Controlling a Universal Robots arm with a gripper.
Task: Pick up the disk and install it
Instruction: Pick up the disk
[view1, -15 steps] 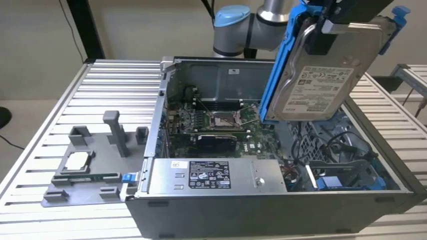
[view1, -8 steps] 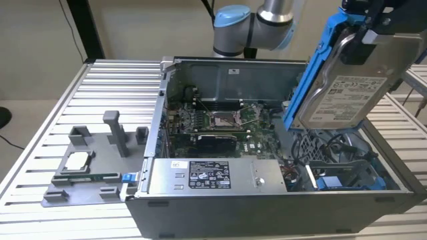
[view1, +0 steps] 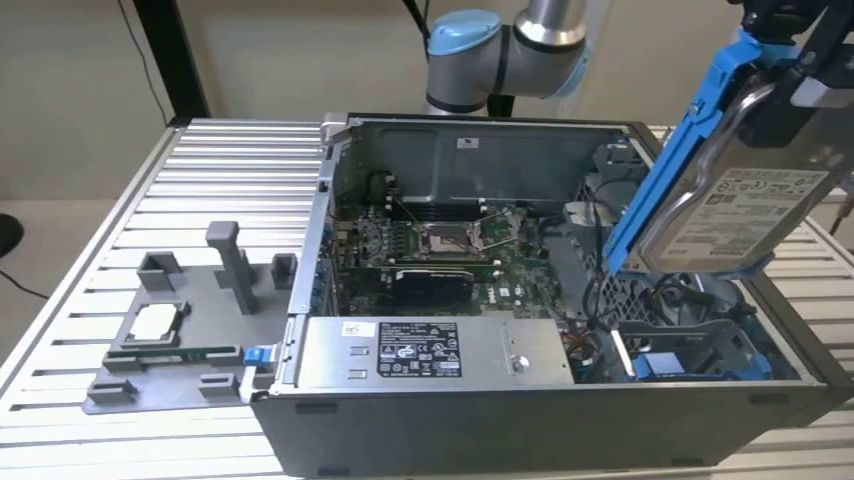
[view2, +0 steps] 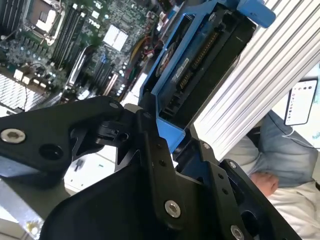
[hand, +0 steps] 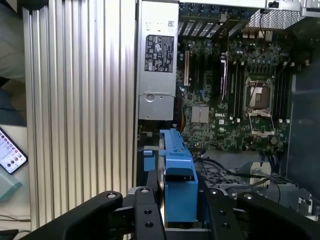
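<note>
Blue-railed and silver, the disk (view1: 727, 200) hangs tilted on end above the drive-bay corner of the open computer case (view1: 534, 410), at the exterior view's right; the tool (hand: 179, 200) is closed tight around its upper end.

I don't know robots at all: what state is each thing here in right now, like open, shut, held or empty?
disk: held in the air, tilted, above the computer case, not yet installed.
gripper: shut on the disk.
computer case: open, insides exposed.
processor socket: looks empty.
chip: lying on the grey holder outside the computer case.
</note>
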